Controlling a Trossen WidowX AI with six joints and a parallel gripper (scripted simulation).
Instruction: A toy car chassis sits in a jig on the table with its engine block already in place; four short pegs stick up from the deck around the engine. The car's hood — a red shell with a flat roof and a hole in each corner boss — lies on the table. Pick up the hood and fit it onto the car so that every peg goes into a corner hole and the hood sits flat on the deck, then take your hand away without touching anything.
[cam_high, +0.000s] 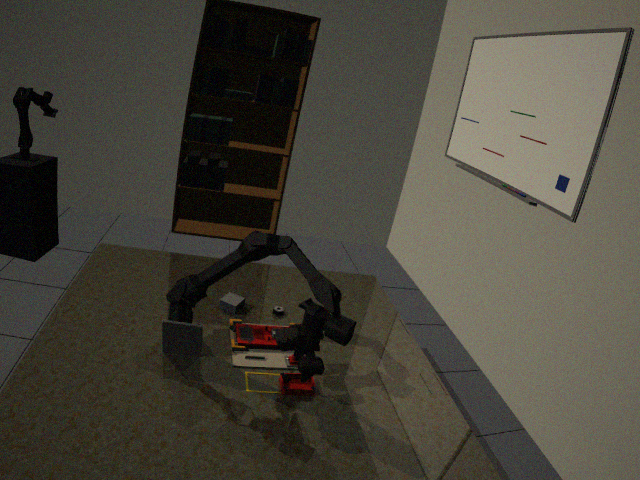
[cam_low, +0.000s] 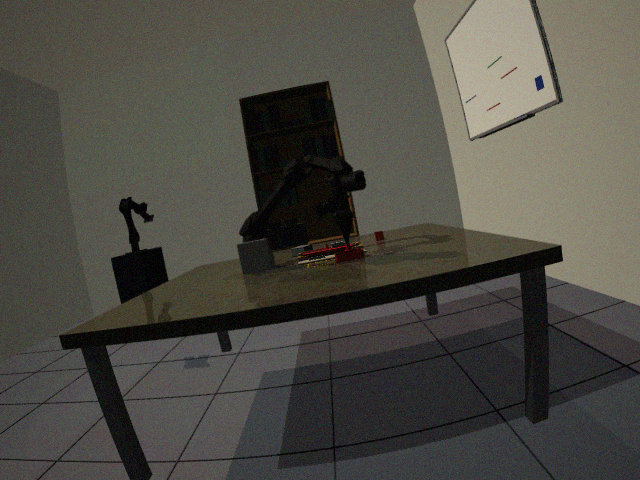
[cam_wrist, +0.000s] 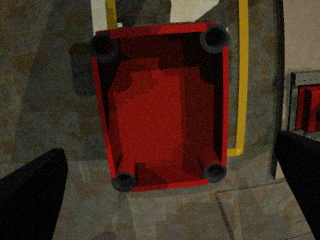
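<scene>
The red hood (cam_high: 297, 384) (cam_low: 349, 255) (cam_wrist: 150, 115) is low over the right end of the yellow outline, its hollow inside and dark corner bosses facing up in the wrist view. Whether it rests fully flat on the table cannot be told. My gripper (cam_wrist: 174, 151) is open, its fingers wide apart on either side of the hood's near end, with gaps to both walls. The red chassis (cam_high: 254, 334) sits in the jig with orange corners, behind the pale tray. The arm hides its right end, and the engine block and pegs are not clear.
A pale tray (cam_high: 273, 362) with a small red part (cam_wrist: 313, 107) lies between the chassis and the yellow outline (cam_high: 247, 383) (cam_wrist: 242, 75). A grey block (cam_high: 232, 302) and a small ring (cam_high: 278, 310) lie behind the chassis. A grey panel (cam_high: 181, 338) (cam_low: 255, 256) stands by the arm's base.
</scene>
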